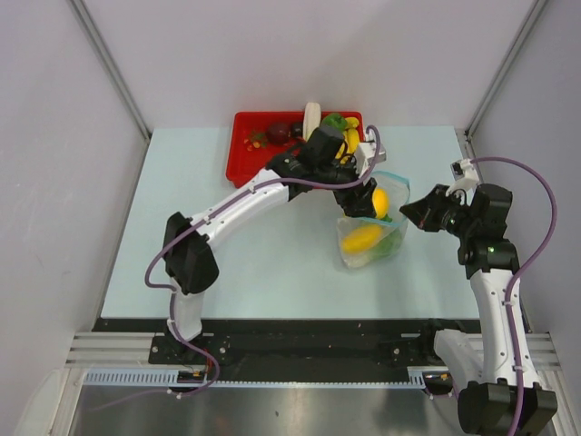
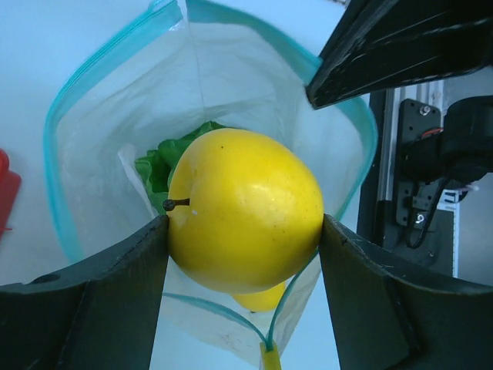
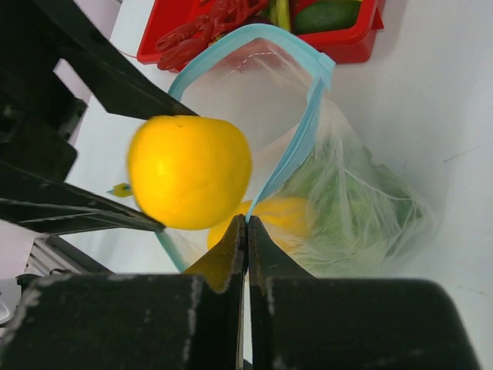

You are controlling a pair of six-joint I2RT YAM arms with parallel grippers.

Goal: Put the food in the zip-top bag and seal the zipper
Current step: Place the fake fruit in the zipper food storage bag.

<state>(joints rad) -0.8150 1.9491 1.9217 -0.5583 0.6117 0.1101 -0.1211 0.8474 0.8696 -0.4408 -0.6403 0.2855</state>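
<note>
The yellow apple (image 2: 245, 208) is clamped between the two fingers of the left gripper (image 2: 245, 235). The jaws are set wide to span the fruit, with one pad against each flank. The apple is held directly over the open mouth of the zip-top bag (image 2: 115, 116), which hangs from the right gripper. The zipper (image 2: 54, 169), a blue-green strip, runs round the mouth as an open loop and is not pressed together at any visible point. Two items of food are contained in the bag: a green leafy cabbage (image 2: 156, 166) and a second yellow fruit (image 3: 286, 217), which lies low in the pouch. The right gripper (image 3: 247, 231) is fully closed, with the rim of the bag pinched between its fingertips on the side of the mouth nearest the right arm. The mouth is thereby held up and spread. The red tray (image 1: 245, 150) is located beyond the bag, at the far edge of the table. Dark purple pieces (image 1: 279, 133) and other toy items are seen in it.
</note>
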